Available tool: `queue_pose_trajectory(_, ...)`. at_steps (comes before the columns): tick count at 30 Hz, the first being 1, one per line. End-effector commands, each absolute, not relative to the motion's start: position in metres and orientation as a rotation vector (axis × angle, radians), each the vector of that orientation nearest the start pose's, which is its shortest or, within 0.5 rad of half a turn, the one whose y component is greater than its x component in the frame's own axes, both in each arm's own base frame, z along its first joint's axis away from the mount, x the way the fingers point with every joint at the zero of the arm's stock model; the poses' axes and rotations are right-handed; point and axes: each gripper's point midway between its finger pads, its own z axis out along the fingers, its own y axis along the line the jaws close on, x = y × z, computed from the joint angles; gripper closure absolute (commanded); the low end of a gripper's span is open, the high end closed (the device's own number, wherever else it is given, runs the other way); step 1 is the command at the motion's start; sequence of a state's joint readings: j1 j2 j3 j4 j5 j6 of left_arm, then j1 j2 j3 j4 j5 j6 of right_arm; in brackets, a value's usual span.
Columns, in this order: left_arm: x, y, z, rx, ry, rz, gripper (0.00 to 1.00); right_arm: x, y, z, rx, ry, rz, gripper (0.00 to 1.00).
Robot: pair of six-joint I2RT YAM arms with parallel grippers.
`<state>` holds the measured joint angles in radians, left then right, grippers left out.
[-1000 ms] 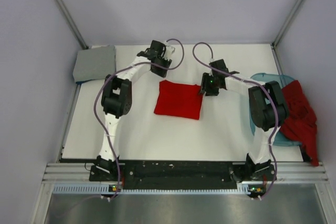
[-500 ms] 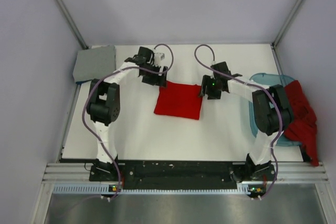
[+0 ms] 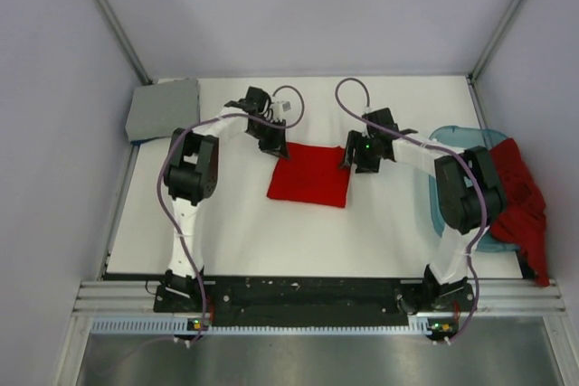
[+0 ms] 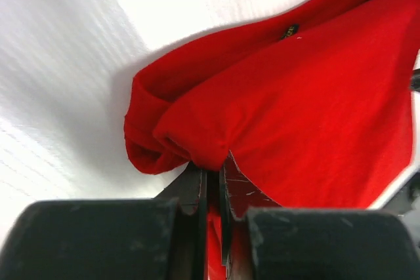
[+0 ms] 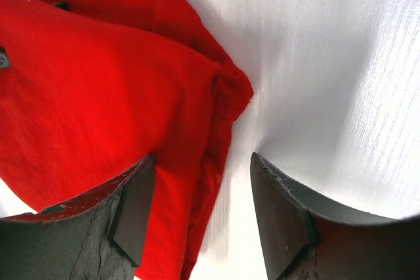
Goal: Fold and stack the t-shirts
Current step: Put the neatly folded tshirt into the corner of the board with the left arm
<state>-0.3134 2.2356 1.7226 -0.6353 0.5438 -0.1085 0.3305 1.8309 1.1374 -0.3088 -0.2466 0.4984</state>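
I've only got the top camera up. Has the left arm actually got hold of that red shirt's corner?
Observer: Yes, the left wrist view shows the left gripper shut on a bunched corner of the bright red t-shirt.
Operator: And the right one?
Observer: The right gripper is open, one finger over the cloth, the other over the bare table.
Operator: Anything pinched there?
Observer: No, the shirt's edge lies loose between its fingers.

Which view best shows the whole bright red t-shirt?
Top external: the whole bright red t-shirt lies in frame, a folded rectangle. Left wrist shows only a bunched corner pinched by the fingers of the left gripper; right wrist only another corner.
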Motion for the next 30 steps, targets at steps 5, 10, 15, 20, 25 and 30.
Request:
queue_pose_trajectory(5,0.424,-0.230,0.082,0.513,2.561,-0.967,1.00,0.371,0.179,0.095,0.069,2.495,0.575,0.29)
queue_pose_trajectory(10,0.435,-0.167,0.096,0.555,2.540,-0.756,1.00,0.354,0.156,0.120,0.039,2.455,0.457,0.01)
queue_pose_trajectory(15,0.462,-0.089,0.122,0.590,2.509,-0.423,1.00,0.343,0.131,0.129,0.022,2.450,0.305,0.01)
queue_pose_trajectory(20,0.489,-0.027,0.155,0.637,2.445,0.017,1.00,0.337,0.120,0.130,0.009,2.449,0.247,0.01)
queue_pose_trajectory(25,0.509,0.012,0.190,0.611,2.377,0.264,1.00,0.337,0.115,0.130,0.004,2.450,0.208,0.01)
queue_pose_trajectory(30,0.534,0.030,0.215,0.576,2.311,0.402,1.00,0.337,0.114,0.132,-0.004,2.448,0.196,0.01)
